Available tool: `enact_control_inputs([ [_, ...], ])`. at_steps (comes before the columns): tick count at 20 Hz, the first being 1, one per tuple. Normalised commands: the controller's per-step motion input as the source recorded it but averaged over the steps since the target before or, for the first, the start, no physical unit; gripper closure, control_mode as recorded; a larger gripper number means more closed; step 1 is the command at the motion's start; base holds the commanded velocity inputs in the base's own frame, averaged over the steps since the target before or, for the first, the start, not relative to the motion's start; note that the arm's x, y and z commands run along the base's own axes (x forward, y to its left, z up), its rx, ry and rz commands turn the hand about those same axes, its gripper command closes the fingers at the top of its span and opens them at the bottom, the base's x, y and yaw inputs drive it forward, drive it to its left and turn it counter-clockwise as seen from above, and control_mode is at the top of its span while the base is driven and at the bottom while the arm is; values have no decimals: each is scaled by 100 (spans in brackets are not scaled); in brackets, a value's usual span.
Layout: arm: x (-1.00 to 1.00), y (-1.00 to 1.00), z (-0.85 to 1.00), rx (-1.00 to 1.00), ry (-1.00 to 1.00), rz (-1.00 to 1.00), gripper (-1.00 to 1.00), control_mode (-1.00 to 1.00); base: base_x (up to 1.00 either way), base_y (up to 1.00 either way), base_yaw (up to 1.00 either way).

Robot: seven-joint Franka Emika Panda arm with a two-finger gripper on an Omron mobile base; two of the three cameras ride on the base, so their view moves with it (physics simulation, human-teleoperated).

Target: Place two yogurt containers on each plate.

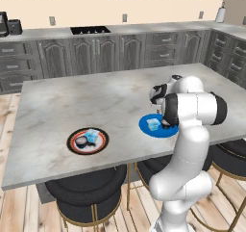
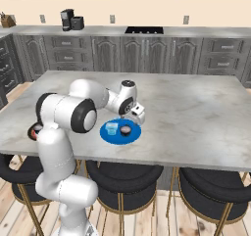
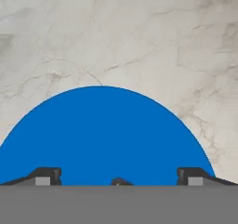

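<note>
Hovering Over the Blue Plate, Claw Spread Wide

Hung above the blue plate [image 2: 112, 135] on the marble island counter [image 1: 72, 101], with the gripper [image 3: 118, 177] spread wide and pinching nothing, fingertips [image 3: 46, 175] far apart at the plate's near edge in the hand view. Carried on that plate: one pale blue boxy yogurt tub [image 2: 112, 128] and one dark round yogurt tub [image 2: 126, 129], side by side, just apart. Sat well off toward the arm's left on the same counter: the red-rimmed patterned plate [image 1: 73, 146], loaded with a second pale blue tub [image 1: 92, 135] and a second dark tub [image 1: 81, 141], close together.
</note>
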Motion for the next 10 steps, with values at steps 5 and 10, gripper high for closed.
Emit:
enact_control_inputs([
  [5,-56,-4,57,0,-30,0,-100,-100,0,0,0],
  [10,-90,-3,60,0,-18,0,-100,-100,0,0,0],
])
